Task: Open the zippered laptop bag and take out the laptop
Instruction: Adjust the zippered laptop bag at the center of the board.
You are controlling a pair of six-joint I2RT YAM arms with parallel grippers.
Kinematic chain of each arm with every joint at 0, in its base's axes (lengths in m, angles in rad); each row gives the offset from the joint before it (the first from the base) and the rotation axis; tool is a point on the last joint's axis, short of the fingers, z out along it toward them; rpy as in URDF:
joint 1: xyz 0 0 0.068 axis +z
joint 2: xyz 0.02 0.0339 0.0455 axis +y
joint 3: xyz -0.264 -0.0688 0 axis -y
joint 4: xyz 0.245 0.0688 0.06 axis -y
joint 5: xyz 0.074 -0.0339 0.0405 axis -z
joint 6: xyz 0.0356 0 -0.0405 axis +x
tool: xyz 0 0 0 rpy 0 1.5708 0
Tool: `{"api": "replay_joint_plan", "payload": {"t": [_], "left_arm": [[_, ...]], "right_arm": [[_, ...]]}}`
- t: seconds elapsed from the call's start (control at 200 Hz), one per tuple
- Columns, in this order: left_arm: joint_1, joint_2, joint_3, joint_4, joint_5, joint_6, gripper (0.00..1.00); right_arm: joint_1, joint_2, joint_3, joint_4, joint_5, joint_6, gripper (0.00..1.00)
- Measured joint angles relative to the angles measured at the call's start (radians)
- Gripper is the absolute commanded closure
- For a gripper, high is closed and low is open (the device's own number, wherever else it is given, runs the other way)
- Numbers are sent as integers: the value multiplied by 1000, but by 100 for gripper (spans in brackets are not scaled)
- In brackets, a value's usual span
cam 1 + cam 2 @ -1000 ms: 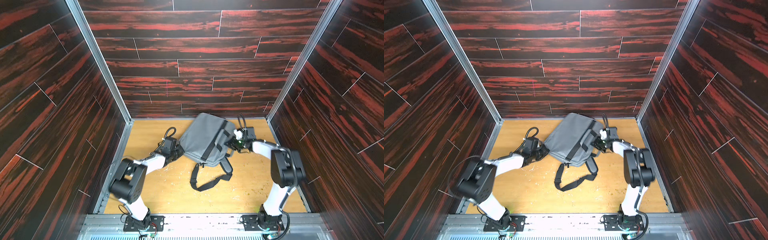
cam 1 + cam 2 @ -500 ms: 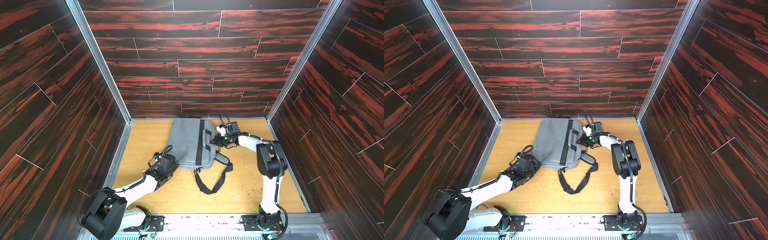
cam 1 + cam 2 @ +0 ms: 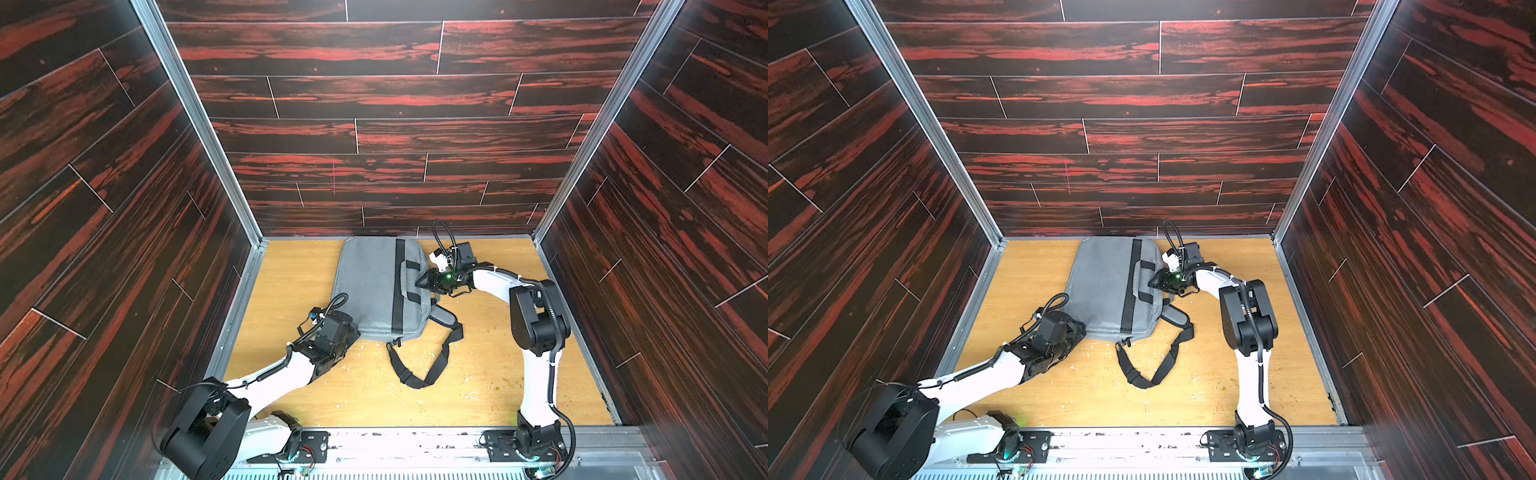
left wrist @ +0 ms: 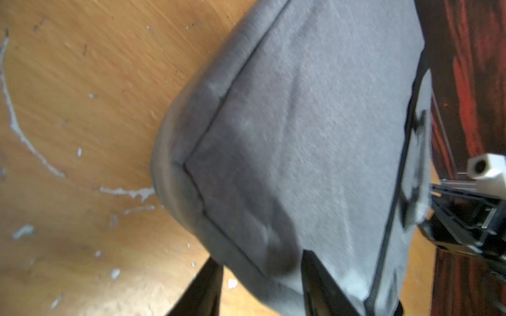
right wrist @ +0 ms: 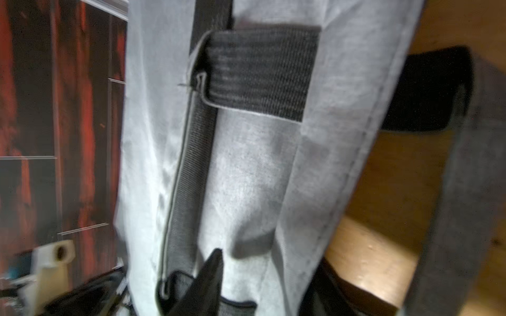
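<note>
Grey zippered laptop bag (image 3: 374,282), tilted a second ago, now lies flat on the worktop (image 3: 291,291) by the rear wall (image 3: 374,187). Left end effector (image 4: 261,258), arm stretched low, straddles the bag's near corner with fingers apart. Right end effector (image 5: 271,257), elbow raised, is apparently parted beside the hand strap (image 5: 451,191).

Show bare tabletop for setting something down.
Free: wooden tabletop between the flat grey fabric bag and the left wall; between its black shoulder strap and the right arm. Crowded: bag's near corner at left gripper, handles at right gripper.
</note>
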Motion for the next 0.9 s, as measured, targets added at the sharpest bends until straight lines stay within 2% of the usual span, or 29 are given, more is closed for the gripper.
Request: {"api": "replay_joint_plan", "payload": {"t": [0.115, 0.24, 0.356, 0.501, 0.616, 0.807, 0.902], "left_arm": [[0, -53, 0, -47, -11, 16, 30], [22, -119, 13, -145, -21, 52, 29], [114, -168, 18, -198, 26, 90, 29], [202, -133, 19, -197, 120, 121, 30], [227, -63, 31, -166, 196, 129, 32], [274, 14, 61, -117, 278, 147, 40], [293, 54, 65, -96, 320, 152, 50]], "right_arm": [[-1, -43, -53, -15, 44, -31, 48], [-2, -168, -175, -27, 95, -54, 46], [-2, -322, -300, -14, 121, -52, 45], [24, -491, -467, 75, 122, 12, 45], [129, -582, -596, 180, 159, 69, 46], [288, -615, -720, 322, 226, 123, 47], [338, -615, -747, 369, 256, 126, 47]]}}
